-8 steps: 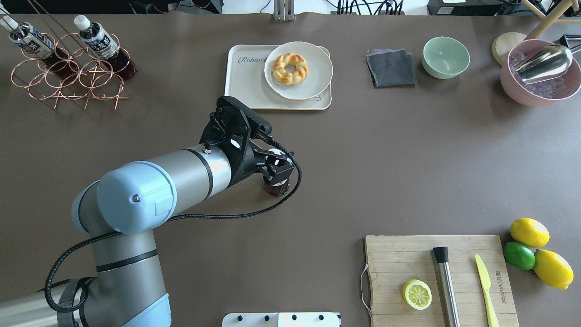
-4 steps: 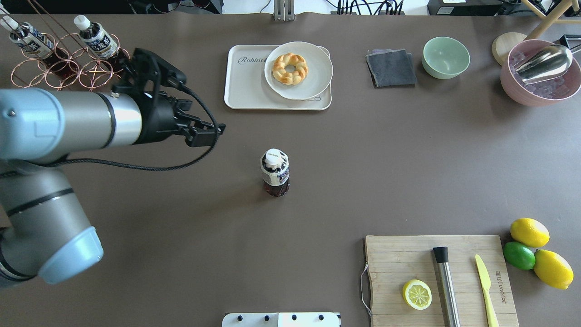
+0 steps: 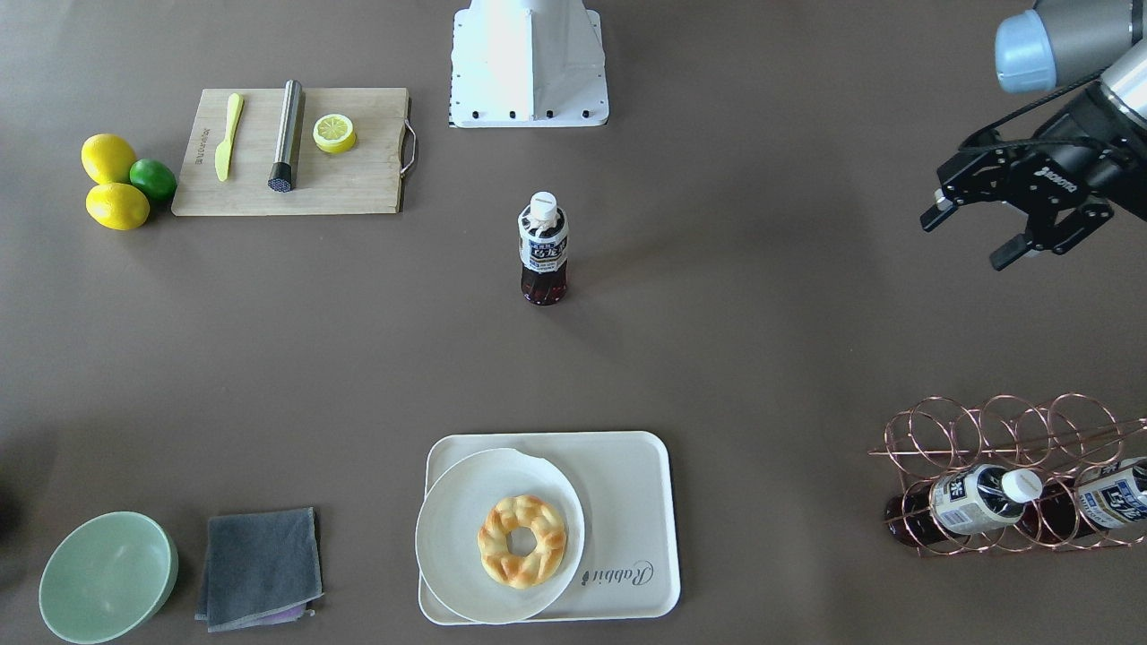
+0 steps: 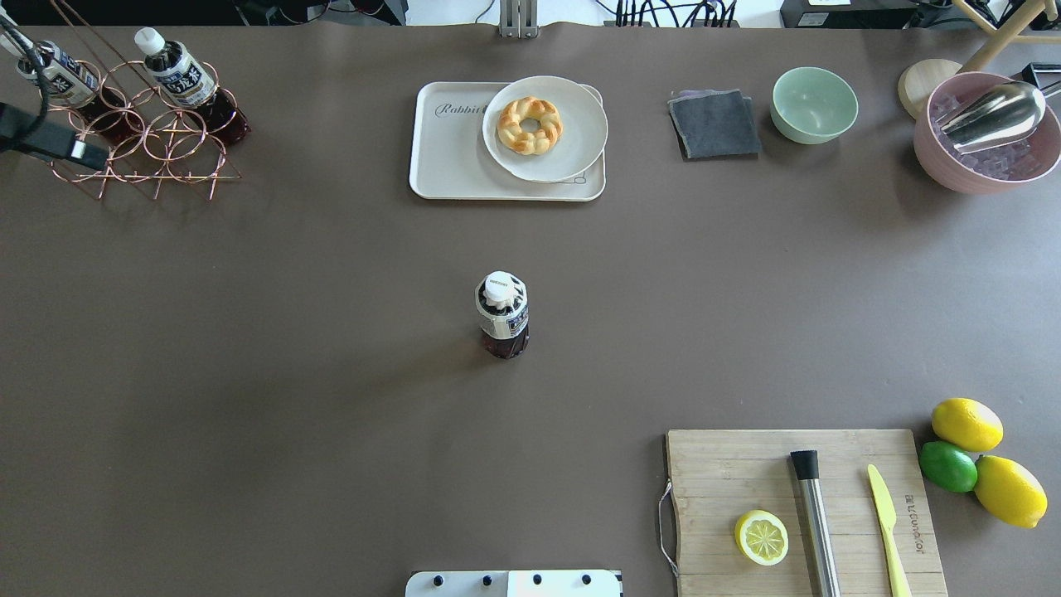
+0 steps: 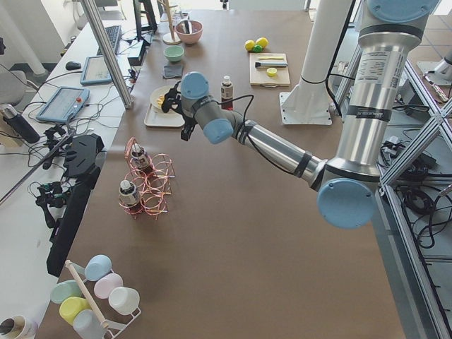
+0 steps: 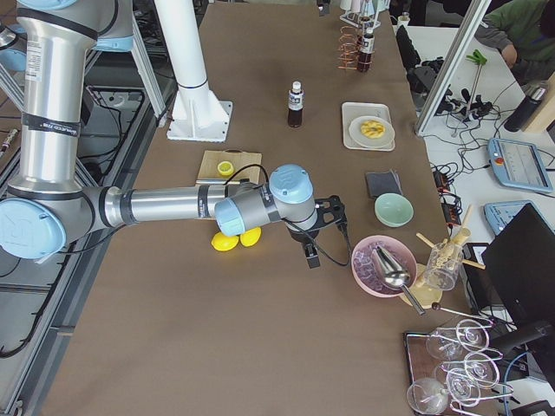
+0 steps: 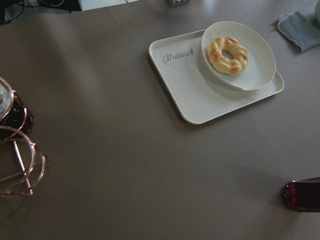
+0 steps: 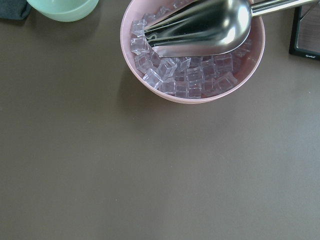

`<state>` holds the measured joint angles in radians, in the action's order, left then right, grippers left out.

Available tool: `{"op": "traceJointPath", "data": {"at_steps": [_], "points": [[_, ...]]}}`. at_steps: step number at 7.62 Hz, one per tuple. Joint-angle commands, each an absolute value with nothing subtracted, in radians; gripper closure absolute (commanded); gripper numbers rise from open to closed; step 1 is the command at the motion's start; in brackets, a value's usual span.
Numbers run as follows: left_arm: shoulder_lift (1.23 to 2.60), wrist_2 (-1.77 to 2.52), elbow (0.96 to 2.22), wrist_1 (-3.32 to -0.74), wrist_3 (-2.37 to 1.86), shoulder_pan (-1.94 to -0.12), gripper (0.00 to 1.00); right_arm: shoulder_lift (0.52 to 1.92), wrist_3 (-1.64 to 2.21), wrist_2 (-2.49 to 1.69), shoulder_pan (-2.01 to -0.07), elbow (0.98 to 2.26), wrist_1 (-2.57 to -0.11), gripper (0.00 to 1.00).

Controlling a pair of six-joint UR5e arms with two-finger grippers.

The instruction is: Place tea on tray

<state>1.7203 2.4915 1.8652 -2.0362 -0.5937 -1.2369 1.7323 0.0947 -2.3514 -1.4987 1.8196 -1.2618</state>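
Observation:
The tea (image 4: 501, 315) stands upright alone at mid-table, white cap up; it also shows in the front view (image 3: 543, 246), and its dark base is at the left wrist view's edge (image 7: 302, 195). The cream tray (image 4: 452, 162) with "Rabbit" lettering lies beyond it at the far side (image 3: 627, 484) (image 7: 200, 95). My left gripper (image 3: 968, 240) is open and empty, raised far to the bottle's left near the table edge. My right gripper (image 6: 323, 232) hovers near the pink ice bowl; I cannot tell whether it is open or shut.
A round plate with a doughnut (image 4: 545, 128) covers the tray's right part. A copper rack (image 4: 141, 133) with two more bottles stands far left. Grey cloth (image 4: 714, 124), green bowl (image 4: 814, 104), pink ice bowl with scoop (image 4: 986, 133), cutting board (image 4: 804, 510), lemons and lime (image 4: 974, 460).
My left gripper let go of the bottle and pulled away to the left, almost out of the overhead view. The bottle stays standing where it was.

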Motion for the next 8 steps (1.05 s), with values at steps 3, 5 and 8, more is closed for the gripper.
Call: {"op": "traceJointPath", "data": {"at_steps": [3, 5, 8], "points": [[1.482, 2.432, 1.637, -2.0, 0.131, -1.58, 0.03, 1.723, 0.103, -2.353, -1.499, 1.822, -1.261, 0.0], [1.494, 2.324, 1.672, -1.802, 0.182, -1.575, 0.03, 1.723, 0.101, -2.352, -1.497, 1.822, -1.261, 0.0], [1.462, 2.158, 1.759, -1.542, 0.542, -1.659, 0.03, 1.723, 0.101, -2.355, -1.494, 1.824, -1.261, 0.0]]}}
